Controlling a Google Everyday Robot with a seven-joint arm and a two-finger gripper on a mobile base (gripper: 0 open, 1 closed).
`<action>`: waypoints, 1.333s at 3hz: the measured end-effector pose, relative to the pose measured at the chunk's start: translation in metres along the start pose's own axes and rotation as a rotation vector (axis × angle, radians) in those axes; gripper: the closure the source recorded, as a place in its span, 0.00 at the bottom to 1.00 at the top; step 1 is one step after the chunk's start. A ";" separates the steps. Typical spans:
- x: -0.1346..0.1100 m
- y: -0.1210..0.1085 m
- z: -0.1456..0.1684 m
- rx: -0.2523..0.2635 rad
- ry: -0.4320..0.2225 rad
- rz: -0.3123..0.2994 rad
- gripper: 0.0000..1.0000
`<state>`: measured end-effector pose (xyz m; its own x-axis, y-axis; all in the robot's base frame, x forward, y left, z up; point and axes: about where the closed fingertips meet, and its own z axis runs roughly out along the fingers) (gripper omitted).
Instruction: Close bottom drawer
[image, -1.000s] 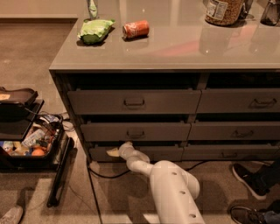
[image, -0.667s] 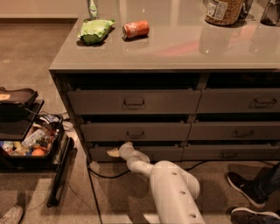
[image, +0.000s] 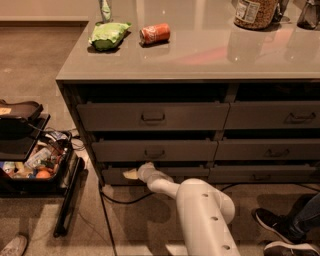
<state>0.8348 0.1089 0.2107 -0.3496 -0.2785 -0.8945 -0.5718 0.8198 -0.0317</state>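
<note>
On the floor at the left, an open black case (image: 20, 150) packed with small items is seen, and on the grey countertop (image: 200, 55) a green bag (image: 107, 35) and a tipped orange can (image: 155, 33) are laid near each other. The gripper (image: 131, 174) is placed right at the front of the bottom drawer (image: 192, 172), lowest in the wider column. Whether the gripper is wide or narrow cannot be told.

Jaws at bottom drawer (image: 192, 173) front, seemingly touching, left of centre
</note>
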 end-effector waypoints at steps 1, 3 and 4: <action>0.006 0.010 -0.001 -0.011 0.014 0.034 0.00; 0.014 0.010 -0.010 -0.005 0.010 0.045 0.00; 0.019 0.016 -0.028 -0.004 -0.017 0.021 0.00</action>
<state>0.7987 0.1029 0.2060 -0.3490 -0.2524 -0.9025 -0.5673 0.8235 -0.0109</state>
